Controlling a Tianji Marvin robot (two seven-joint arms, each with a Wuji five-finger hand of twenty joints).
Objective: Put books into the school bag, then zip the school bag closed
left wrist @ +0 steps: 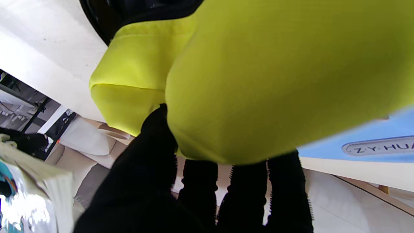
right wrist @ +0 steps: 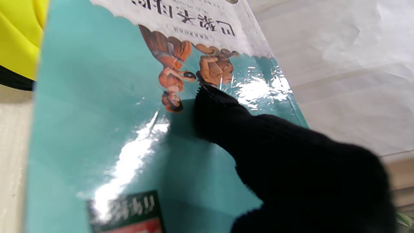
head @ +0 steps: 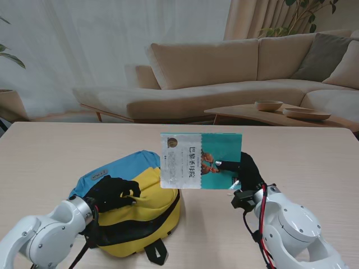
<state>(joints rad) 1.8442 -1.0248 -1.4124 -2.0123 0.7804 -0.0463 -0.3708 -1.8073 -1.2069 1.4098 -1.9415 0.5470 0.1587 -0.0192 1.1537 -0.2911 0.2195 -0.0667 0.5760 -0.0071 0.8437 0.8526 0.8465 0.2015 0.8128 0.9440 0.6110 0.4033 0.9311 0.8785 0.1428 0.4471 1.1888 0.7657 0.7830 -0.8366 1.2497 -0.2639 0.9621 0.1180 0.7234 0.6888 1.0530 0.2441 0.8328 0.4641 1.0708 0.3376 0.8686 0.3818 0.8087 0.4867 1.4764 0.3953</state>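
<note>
Bag [head: 132, 216] first, since it sits on my left side of the desk [head: 50, 151]: a soft school bag, yellow on top with a blue panel farther from me and black trim nearer to me. My left hand [head: 111, 193] is clamped on a fold of the yellow fabric, fingers [left wrist: 197, 191] curled under the flap in the wrist view, apparently holding the mouth up. I cannot tell how wide the opening is.

Moving right, the book [head: 201, 161] hangs in the air just beside the bag's right edge, clear of the desk and roughly upright with its cover toward me. It is a thick, glossy paperback, teal with a white scalloped band, printed figures and title text. My right hand [head: 244, 174] is closed on its right edge, one finger [right wrist: 220, 110] pressed flat on the cover.

I judge the step is carrying the book to the opening. To do it well, I would lift the flap higher, tilt the book's left edge downward, and slide it in without snagging the fabric; the slick cover could slip.
</note>
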